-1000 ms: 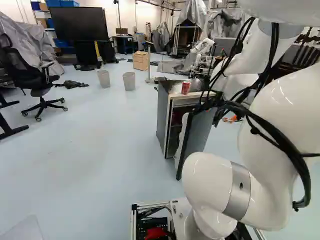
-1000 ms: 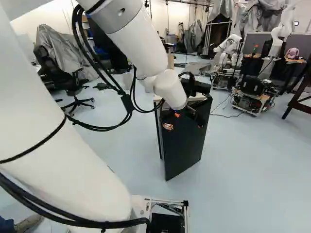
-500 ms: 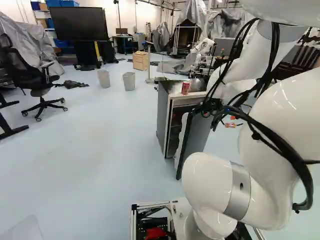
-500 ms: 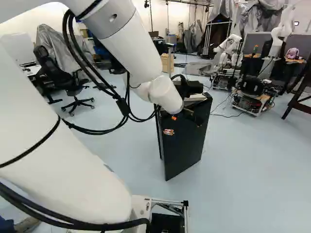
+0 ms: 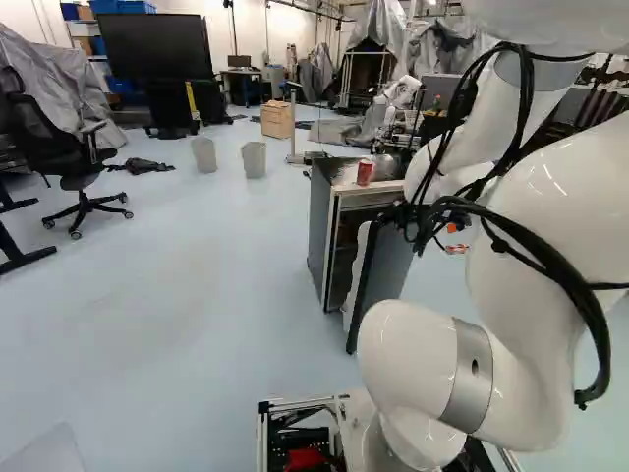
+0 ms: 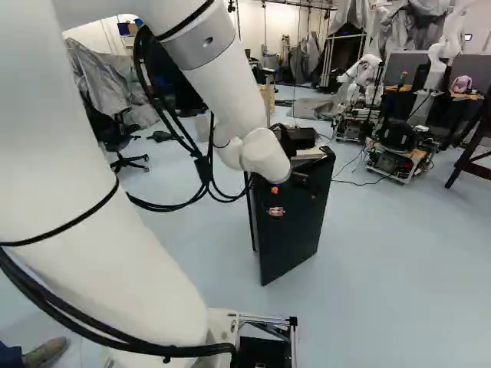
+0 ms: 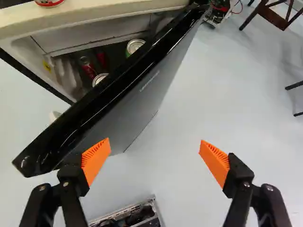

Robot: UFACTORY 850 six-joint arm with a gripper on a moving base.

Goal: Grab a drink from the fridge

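Slightly shifted, my arm (image 6: 222, 92) has moved against its base joint. Drink cans (image 7: 135, 46) sit inside the fridge (image 5: 319, 226), probably low, behind the front edge of its top. Its door (image 7: 137, 104) stands partly open. My gripper (image 7: 154, 144) hangs outside, spread wide and empty. I judge this the opening step; next, hook the free edge and swing wider.

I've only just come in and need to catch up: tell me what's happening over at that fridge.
A white robot arm is at the fridge, apparently to get a drink. The door stands partly open, with cans visible inside. The pincer is open and holds nothing; one finger is close by the door, though whether it touches is unclear. A red can stands on top of the fridge.
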